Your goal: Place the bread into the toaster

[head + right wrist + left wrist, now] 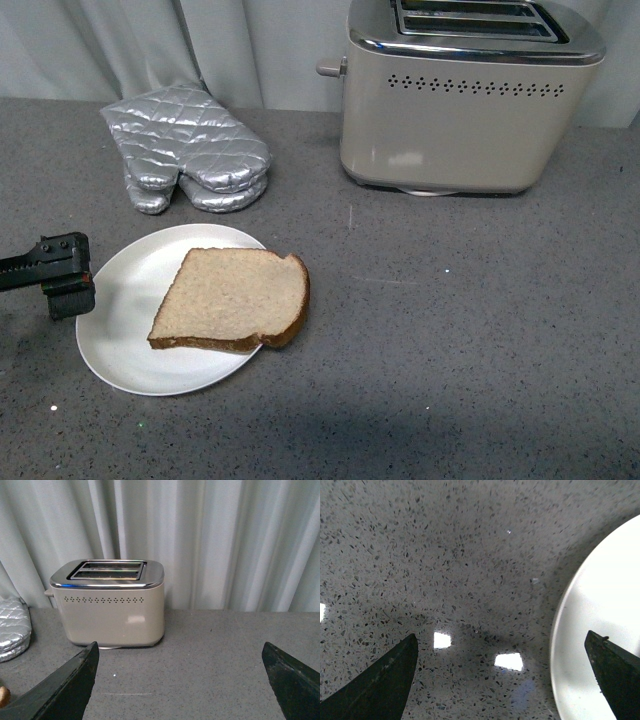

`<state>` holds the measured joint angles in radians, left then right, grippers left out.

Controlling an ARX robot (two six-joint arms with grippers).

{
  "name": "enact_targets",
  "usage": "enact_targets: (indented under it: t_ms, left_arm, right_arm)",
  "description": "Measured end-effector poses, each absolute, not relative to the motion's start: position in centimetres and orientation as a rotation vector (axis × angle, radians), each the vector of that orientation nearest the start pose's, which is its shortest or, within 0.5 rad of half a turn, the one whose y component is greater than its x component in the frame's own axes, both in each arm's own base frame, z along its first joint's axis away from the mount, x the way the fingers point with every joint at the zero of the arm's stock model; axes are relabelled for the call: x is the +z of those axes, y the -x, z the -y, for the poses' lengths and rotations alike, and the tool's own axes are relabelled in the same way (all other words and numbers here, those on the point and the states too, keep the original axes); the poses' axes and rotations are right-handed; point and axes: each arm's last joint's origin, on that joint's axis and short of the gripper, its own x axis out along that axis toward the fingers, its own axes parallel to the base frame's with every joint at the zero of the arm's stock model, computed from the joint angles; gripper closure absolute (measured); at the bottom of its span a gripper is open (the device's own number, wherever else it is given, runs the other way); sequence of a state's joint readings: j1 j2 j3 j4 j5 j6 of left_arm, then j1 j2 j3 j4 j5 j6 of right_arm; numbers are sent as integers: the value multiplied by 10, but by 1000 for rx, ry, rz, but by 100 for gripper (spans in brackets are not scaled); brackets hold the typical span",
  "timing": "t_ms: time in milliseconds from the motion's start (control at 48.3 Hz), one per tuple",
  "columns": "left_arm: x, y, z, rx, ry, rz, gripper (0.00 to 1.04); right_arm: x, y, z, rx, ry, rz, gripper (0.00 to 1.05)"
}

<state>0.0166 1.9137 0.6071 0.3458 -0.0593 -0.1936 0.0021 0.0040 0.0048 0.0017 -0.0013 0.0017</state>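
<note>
Bread [235,295] lies flat on a white plate [120,360] at the near left of the table [450,330], its whole right side hanging well past the plate's right rim, well apart from the toaster [450,110] at the back right. I hold my left gripper [68,280] low at the plate's left rim, jaws spread wide and empty; my right gripper [175,685] is open too, holding nothing, facing the toaster. I judge this the reach before the pick-up. Next I must close my left gripper at the plate's left rim and shift the plate slightly left, then pinch the slice by an edge, tip it upright and line it up over a slot [475,18].
</note>
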Motion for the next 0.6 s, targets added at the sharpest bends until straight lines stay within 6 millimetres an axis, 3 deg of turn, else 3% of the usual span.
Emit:
enact_targets:
  t_ms: [103, 166, 600]
  left_arm:
    - [45, -289, -6, 160, 156, -987, 7]
    - [42, -291, -6, 147, 164, -1000, 13]
    - [36, -300, 2, 87, 186, -1040, 87]
  right_arm:
    - [165, -98, 0, 3, -2, 2, 10]
    - [165, -98, 0, 3, -2, 2, 10]
    - [165, -98, 0, 3, -2, 2, 10]
